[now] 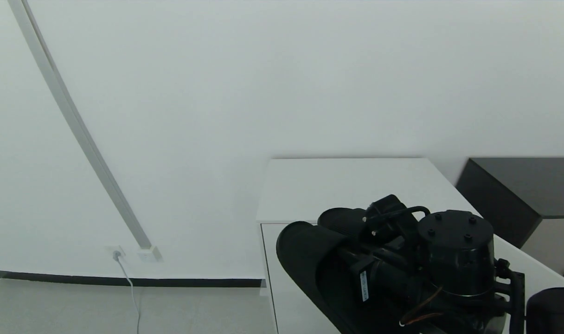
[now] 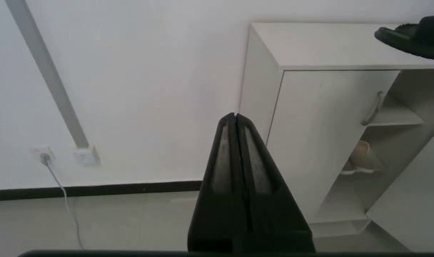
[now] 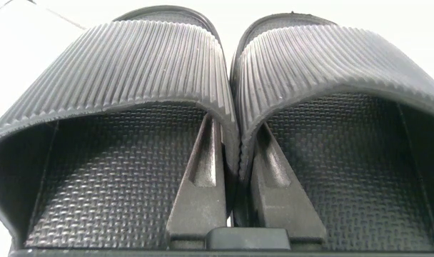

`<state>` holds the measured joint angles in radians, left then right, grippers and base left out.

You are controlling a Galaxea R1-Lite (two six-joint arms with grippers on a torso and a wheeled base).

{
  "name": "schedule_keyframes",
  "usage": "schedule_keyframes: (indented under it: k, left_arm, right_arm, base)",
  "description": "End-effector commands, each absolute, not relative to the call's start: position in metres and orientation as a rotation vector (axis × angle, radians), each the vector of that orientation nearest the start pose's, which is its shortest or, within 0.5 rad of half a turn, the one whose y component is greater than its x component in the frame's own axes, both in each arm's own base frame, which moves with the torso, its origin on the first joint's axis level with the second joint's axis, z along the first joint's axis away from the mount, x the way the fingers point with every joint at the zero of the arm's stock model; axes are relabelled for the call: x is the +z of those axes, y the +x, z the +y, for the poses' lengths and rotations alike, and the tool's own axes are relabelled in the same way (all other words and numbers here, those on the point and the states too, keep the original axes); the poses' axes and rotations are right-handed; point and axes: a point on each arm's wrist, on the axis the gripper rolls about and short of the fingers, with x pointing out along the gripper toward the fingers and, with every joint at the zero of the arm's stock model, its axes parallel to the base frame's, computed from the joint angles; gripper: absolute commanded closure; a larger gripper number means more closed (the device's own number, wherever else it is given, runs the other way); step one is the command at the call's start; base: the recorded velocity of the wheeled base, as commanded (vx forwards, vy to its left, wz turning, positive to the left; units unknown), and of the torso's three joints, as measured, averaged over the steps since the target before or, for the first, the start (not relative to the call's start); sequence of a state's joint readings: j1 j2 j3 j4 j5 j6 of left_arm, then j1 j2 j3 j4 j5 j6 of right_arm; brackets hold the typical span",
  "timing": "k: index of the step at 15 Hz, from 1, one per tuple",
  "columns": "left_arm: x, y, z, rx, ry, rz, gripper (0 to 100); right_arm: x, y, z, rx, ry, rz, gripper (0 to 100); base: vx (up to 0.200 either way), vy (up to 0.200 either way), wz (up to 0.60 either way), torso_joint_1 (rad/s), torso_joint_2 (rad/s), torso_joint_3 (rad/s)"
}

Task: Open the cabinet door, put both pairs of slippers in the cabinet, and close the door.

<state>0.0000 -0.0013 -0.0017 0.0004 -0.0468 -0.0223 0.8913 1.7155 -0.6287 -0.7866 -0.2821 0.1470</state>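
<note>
A pair of black ribbed slippers (image 3: 167, 78) is held side by side by my right gripper (image 3: 236, 134), which is shut on their touching inner walls, one finger inside each slipper. In the head view the black slippers (image 1: 305, 255) hang over the front edge of the white cabinet (image 1: 347, 185). In the left wrist view the cabinet (image 2: 324, 50) shows a door panel with a handle (image 2: 375, 108), and open shelves beside it. A pale slipper (image 2: 363, 157) lies on a lower shelf. My left gripper (image 2: 236, 164) is shut on nothing, out to the cabinet's left, above the floor.
A dark grey box (image 1: 518, 195) stands right of the cabinet. A white wall is behind, with a slanted cable duct (image 1: 78, 125), a socket and a white cord (image 1: 131, 287) running down to the floor left of the cabinet.
</note>
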Motion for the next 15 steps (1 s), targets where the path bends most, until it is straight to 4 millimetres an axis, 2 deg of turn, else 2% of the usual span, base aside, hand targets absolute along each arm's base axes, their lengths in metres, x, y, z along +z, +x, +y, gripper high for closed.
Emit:
schedule_keyframes:
  k: [1,15]
  left_arm:
    - [0.0759,-0.0229,-0.0011,-0.048,-0.023,-0.001,100]
    - [0.0759,-0.0229,-0.0011,-0.049,-0.023,-0.001,100]
  right_arm:
    - [0.1463,0.1866,0.2203,0.581,-0.029,0.300,100]
    - [0.1454,0.1877,0.2161,0.533,-0.027,0.298,100]
  base:
    - [0.000,-0.200,0.00,0.002,0.00,0.002]
    - [0.000,-0.200,0.00,0.002,0.00,0.003]
